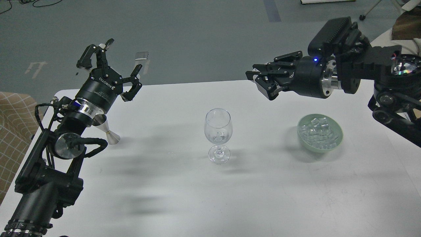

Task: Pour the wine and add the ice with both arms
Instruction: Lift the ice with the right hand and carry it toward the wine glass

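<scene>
A clear wine glass [218,131] stands upright at the table's middle, with something clear and barely visible at the bottom of its bowl. A pale green bowl [338,138] at the right holds a heap of clear ice cubes [318,131]. My right gripper [261,82] hovers above the table between glass and bowl, up and to the right of the glass. Its fingers are drawn together, and I see nothing between them. My left gripper [113,65] is open and empty, raised over the table's far left corner.
A small silver cone-shaped metal cup [108,131] stands on the white table [184,197] under my left wrist. A beige checked seat [10,121] is beyond the table's left edge. Grey floor lies behind the table's back edge.
</scene>
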You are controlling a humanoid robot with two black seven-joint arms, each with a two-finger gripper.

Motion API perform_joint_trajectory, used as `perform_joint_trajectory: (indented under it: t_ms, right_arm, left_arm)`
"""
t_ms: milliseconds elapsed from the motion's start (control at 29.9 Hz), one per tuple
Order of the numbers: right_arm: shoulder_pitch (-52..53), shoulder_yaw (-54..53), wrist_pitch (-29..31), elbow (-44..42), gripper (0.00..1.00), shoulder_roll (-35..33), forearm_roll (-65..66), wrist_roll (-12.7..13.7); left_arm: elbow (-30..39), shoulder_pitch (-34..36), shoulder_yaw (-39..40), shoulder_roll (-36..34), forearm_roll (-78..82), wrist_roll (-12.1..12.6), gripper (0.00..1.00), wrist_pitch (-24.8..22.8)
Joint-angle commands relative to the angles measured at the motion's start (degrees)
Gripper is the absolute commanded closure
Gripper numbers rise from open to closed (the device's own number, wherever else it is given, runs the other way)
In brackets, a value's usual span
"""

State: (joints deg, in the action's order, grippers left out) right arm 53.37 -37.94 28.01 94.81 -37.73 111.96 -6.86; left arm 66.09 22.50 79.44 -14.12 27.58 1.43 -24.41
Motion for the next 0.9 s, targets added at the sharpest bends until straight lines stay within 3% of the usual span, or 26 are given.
perform_joint_trajectory:
  t_ms: [0,869]
  right_arm:
    - [1.74,0.32,-0.01,0.11,1.00,1.96,0.10,0.01]
    - [6.93,0.85,-0.01,0.90,1.00,1.78,0.27,0.18]
  left_arm:
    - [0.00,0.17,0.01,-0.03,0.02,-0.02,0.02,0.06]
    - [0.26,0.35,0.01,0.41,0.02,0.06,0.02,0.15]
